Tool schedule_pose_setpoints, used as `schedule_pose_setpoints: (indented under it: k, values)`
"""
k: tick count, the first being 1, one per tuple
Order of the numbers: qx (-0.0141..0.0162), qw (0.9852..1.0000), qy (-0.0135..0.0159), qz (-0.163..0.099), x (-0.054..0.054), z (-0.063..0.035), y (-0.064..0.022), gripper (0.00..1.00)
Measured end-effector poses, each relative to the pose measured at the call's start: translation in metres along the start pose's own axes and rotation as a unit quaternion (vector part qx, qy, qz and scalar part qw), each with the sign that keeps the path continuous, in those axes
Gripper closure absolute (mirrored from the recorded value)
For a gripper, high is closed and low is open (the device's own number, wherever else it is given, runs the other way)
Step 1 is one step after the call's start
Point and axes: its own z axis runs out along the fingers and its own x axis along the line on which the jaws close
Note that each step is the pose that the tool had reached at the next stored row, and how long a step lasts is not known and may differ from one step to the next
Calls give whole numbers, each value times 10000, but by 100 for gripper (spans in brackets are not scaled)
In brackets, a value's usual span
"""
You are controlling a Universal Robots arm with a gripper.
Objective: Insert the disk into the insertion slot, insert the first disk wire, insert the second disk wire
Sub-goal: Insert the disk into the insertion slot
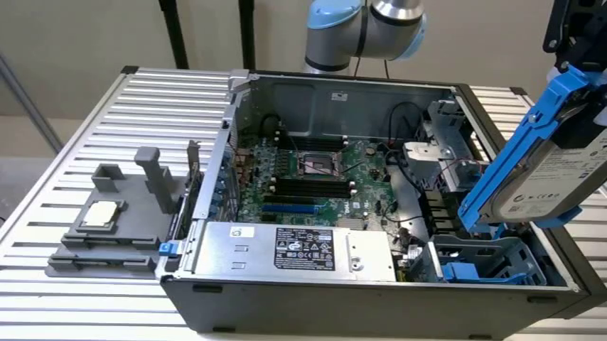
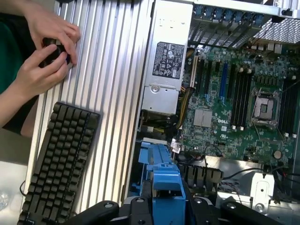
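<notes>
Slatted metal surface [image 1: 57, 163] carrying an open computer case [image 1: 379, 298] lying on its side, interior facing up.

Exterior view: the disk [image 1: 555, 177] is off the surface, steeply tilted, at the exterior view's right side of the case. Its white label faces out and its blue carrier frame [image 1: 512, 156] runs along the edge nearer the case interior. The lower end of the frame sits just above the insertion slot [image 1: 484, 259], the grey bay with blue clips in the near corner of the case on the exterior view's right. I cannot tell whether the frame touches the bay's rim. The disk is not seated.

Also in this view: the power supply box [image 1: 294, 249] lies along the near wall beside the slot, with the motherboard [image 1: 323, 177] behind it. A grey fixture [image 1: 104, 234] holding a processor chip [image 1: 99, 213] stands on the surface at the exterior view's left. A grey and blue arm joint [image 1: 365, 28] sits behind the case.

Wrist view: the claw [image 2: 166, 208] is closed on the disk, its black fingers [image 2: 140, 211] pressing either side of the blue frame. The case interior lies beyond the frame.

Wrist view adds a black keyboard [image 2: 58, 159] on the slats beside the case. It also shows a person's two hands [image 2: 47, 47] together on a small dark object; what it is cannot be made out.
</notes>
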Motion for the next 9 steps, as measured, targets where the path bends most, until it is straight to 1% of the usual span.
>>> schedule_pose_setpoints:
  k: [3, 7, 8, 9]
  values:
    - [-1, 9999, -7, 169, 0, 15, 0, 68]
    - [-1, 9991, -20, 430, 0, 51, -6, 68]
    - [0, 9989, -33, 469, 1, 65, -14, 68]
    - [1, 9987, -56, 501, 3, 77, -27, 68]
